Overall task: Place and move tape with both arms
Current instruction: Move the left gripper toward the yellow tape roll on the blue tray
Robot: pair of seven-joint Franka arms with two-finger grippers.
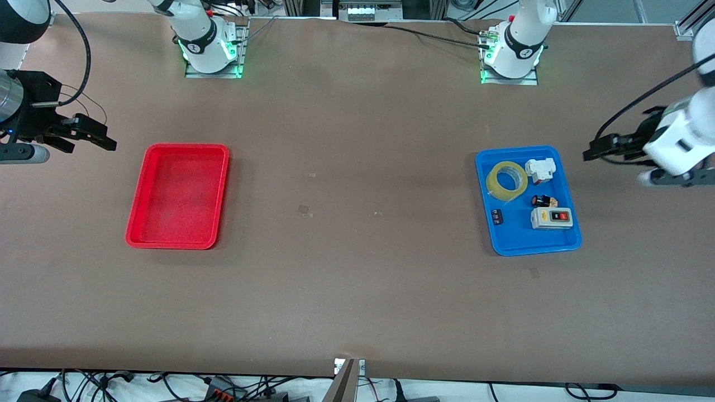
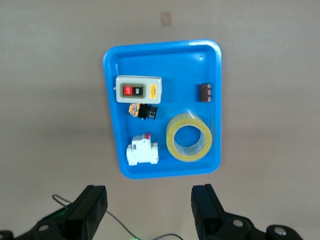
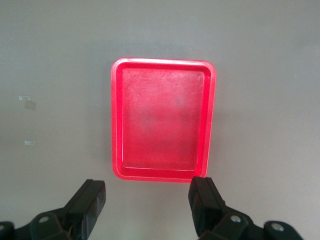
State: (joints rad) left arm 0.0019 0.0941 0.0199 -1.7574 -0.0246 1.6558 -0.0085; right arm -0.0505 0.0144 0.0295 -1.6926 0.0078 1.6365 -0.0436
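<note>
On the tabletop point(image 1: 357, 279), the tape point(image 1: 506, 180) lies in a blue tray point(image 1: 575, 237), untouched. Left end effector point(image 1: 591, 152) hovers beside that tray, fingers apart; right end effector point(image 1: 100, 137), fingers apart, waits near the red tray point(image 1: 137, 237). Nothing has been grasped; next, the left arm should likely descend onto the tape's rim.

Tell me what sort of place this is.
Most likely a robotics lab bench set up for recording tasks: two arms bolted to one brown table, a red tray and a blue tray of parts with tape, and loose cables along the table's edge.
</note>
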